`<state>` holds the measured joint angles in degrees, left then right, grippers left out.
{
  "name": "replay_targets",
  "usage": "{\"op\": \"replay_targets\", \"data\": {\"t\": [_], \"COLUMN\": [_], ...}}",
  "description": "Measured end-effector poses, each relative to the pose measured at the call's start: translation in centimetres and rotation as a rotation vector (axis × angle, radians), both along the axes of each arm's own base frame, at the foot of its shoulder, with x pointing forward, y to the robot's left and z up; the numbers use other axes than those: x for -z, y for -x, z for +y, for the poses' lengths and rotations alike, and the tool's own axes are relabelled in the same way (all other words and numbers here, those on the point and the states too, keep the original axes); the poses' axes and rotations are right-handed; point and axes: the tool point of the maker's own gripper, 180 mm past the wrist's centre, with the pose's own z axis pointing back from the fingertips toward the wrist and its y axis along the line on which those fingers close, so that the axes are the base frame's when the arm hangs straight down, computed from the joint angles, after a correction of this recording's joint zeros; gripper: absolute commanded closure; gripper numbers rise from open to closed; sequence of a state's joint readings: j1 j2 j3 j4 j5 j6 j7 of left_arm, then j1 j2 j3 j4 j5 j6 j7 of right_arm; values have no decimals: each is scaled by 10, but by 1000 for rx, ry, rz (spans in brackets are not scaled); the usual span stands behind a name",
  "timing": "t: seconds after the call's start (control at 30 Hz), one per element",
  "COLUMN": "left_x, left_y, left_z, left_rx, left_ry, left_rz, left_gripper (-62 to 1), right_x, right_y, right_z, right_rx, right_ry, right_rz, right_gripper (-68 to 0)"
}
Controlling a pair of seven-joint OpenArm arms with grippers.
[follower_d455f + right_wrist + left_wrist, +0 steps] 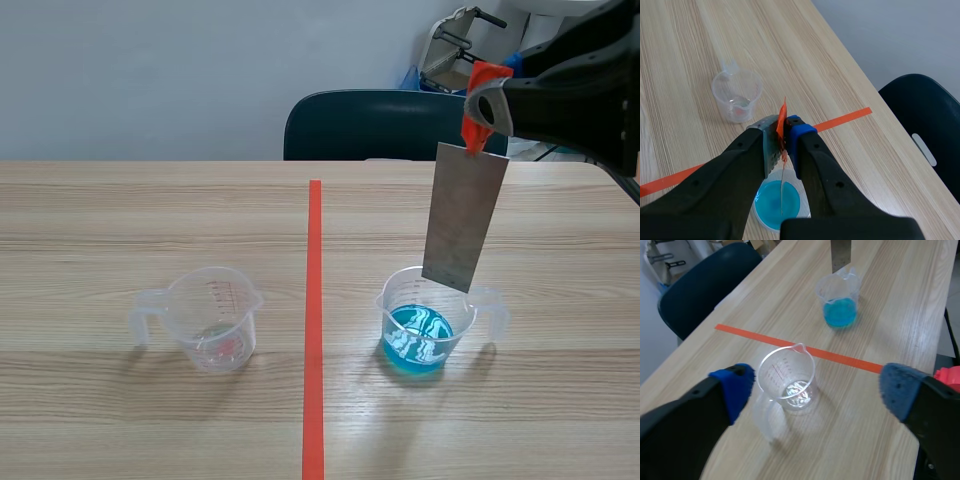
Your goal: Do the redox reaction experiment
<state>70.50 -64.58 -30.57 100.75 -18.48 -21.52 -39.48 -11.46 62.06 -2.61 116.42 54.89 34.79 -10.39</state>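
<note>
Wood-grain table (pixel 100 220), blue chair (pixel 370 125) behind: your right gripper (pixel 782 137) pinches the orange-taped top of a metal plate (pixel 463 215), which hangs over the mouth of the beaker of blue liquid (pixel 420 335). Across the orange tape line (pixel 314 320), your left gripper (pixel 817 390) hovers with fingers spread wide, holding nothing, above a nearly empty clear beaker (pixel 787 382).

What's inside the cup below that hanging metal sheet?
Blue liquid sits in the bottom of the cup. The metal sheet in the right hand hides part of its far rim.
</note>
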Motion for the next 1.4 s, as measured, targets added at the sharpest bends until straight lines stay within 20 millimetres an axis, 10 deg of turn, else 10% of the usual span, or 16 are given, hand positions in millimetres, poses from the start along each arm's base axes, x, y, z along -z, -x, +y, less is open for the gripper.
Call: {"op": "replay_targets", "data": {"t": [0.1,0.53,1.4], "left_x": [-5,-40,-14], "left_y": [-6,-22,-67], "left_z": [0,-35,-92], "left_rx": [0,92,-23], "left_ry": [2,62,34], "left_rz": [-28,-120,-174], "left_gripper": [-13,-16,-16], "right_x": [0,0,0], "right_y": [0,0,0], "right_z": [0,0,0], "right_rx": [0,0,-2], "right_ry": [0,2,2], "right_rz": [0,1,1], "right_gripper": [-6,-6,-6]}}
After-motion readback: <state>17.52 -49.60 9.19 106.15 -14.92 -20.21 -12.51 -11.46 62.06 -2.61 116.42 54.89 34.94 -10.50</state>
